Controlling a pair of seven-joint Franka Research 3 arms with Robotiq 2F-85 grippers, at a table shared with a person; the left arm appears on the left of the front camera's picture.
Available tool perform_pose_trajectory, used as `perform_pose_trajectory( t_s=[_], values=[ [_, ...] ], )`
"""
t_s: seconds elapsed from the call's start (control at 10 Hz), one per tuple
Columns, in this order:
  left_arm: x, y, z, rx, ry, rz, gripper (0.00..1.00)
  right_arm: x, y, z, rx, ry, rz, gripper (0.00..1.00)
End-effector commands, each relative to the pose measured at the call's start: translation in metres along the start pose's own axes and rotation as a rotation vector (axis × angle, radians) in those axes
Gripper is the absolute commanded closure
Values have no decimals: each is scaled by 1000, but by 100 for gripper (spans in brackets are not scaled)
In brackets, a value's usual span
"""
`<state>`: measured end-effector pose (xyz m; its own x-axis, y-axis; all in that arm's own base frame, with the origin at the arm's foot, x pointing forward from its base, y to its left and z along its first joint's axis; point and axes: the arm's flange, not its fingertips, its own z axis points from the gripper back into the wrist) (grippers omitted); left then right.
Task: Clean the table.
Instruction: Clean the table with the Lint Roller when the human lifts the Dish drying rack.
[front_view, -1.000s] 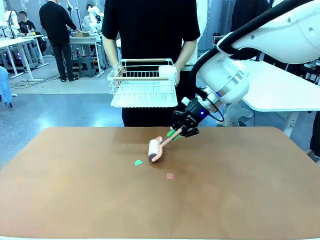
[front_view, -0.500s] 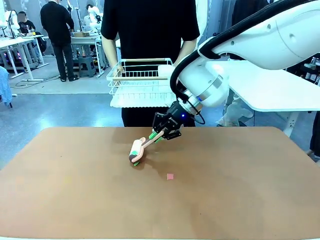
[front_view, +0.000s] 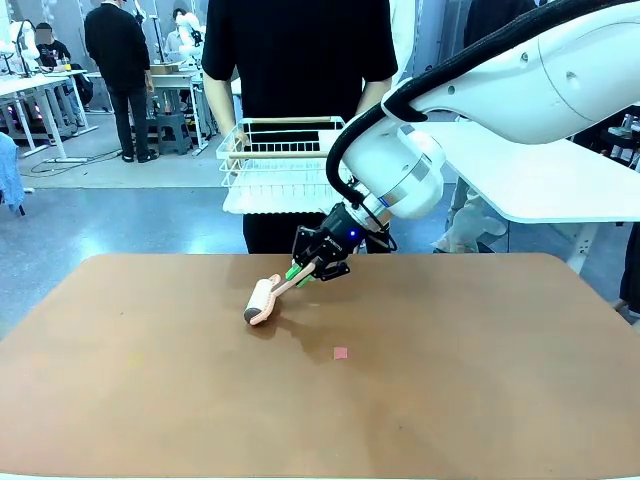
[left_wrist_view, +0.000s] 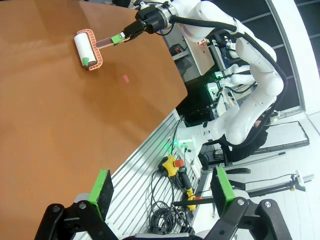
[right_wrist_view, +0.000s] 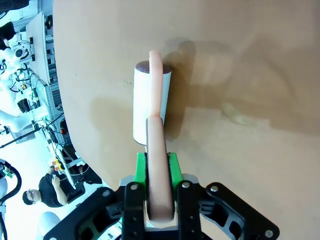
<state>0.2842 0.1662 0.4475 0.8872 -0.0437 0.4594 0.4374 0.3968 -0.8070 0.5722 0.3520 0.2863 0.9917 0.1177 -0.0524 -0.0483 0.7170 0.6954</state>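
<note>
Front view: the right arm comes in from the right and reaches across the middle of the worktop. The right end effector is clenched on the pink handle of a lint roller. The roller's white drum rests on the brown surface, left of centre and toward the far edge, with the handle slanting up to the green pads. A small pink scrap lies flat on the worktop near the middle, apart from the roller and nearer the robot. Beyond the far edge a person in black holds a white wire basket at waist height.

In the right wrist view the two green pads press the handle from both sides. The drum lies lengthwise just past them, its pink frame arching over the top, and it casts a shadow on the worktop.

In the left wrist view the left end effector hangs released off the side of the worktop. Its fingers are spread wide with nothing between them. Far off, the right end effector grips the roller, and a green scrap sticks to the drum. The pink scrap lies near it on the bare surface.
</note>
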Motion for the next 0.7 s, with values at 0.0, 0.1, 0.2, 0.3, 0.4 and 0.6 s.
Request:
perform_pose_trajectory(
  t_s=[0.0,0.1,0.2,0.3,0.4,0.6],
  values=[
    [-2,-2,1,-13,-15,-16,0,-38,-10,-4,-20,72,12,79],
    [-2,-2,1,-13,-15,-16,0,-42,-3,8,-24,66,18,79],
    [-2,-2,1,-13,-15,-16,0,-46,5,22,-33,61,27,79],
    [-2,-2,1,-13,-15,-16,0,-52,11,37,-39,73,29,79],
    [-2,-2,1,-13,-15,-16,0,-57,13,53,-37,76,19,79],
    [-2,-2,1,-13,-15,-16,0,-66,15,96,-8,39,-2,79]
  ],
)
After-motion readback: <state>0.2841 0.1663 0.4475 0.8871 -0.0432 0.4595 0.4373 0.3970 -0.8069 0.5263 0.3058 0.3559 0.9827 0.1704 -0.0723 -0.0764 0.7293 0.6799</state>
